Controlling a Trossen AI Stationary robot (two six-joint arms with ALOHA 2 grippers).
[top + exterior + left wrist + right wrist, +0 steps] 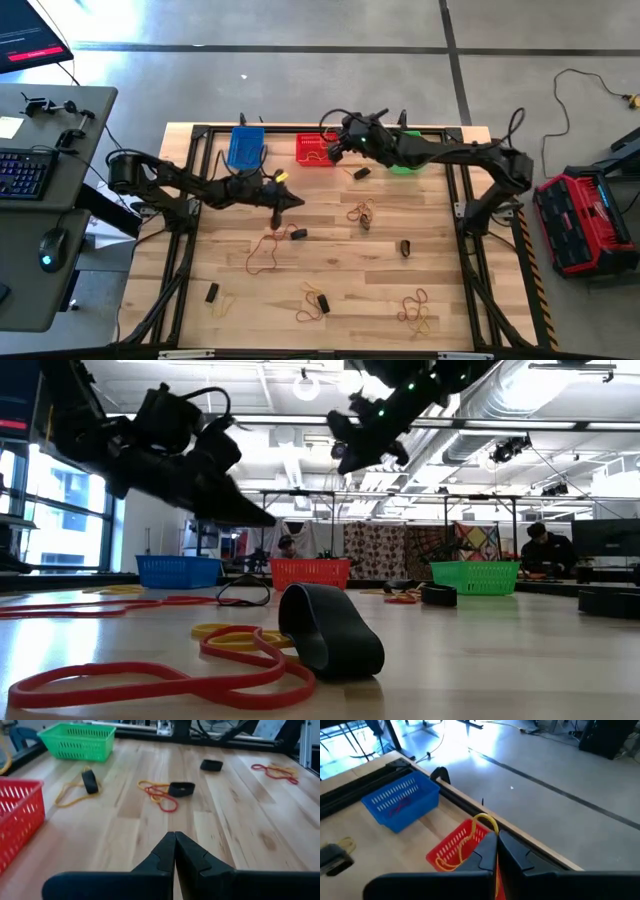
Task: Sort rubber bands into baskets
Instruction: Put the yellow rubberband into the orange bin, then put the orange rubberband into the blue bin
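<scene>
My right gripper (pixel 496 836) (pixel 333 150) hangs over the red basket (pixel 457 847) (pixel 315 150), shut on a yellow rubber band (pixel 482 819). The blue basket (pixel 245 147) stands left of the red one. The green basket (pixel 405 163) stands right of it, mostly under my right arm. My left gripper (pixel 175 835) (pixel 295 203) is shut on nothing, low over the table's middle. Loose bands lie on the wood: a tan loop (pixel 262 250), orange ones (pixel 362 213), and short dark ones (pixel 298 234) (pixel 406 247). My right gripper pinches the yellow band between its two fingertips, at a bend of the loop (pixel 491 826). The fingers slant down toward the table's far left. The band arches up past the tips, and its free end (pixel 447 864) hangs slack over the red basket. An orange strip (pixel 497 872) shows between the fingers.
More bands lie near the front edge (pixel 315 303) (pixel 415 308), with a dark one at the front left (pixel 212 293) and another by the green basket (pixel 361 172). A desk with a keyboard (pixel 22 172) stands left of the table. A red case (pixel 585 220) sits on the floor to the right.
</scene>
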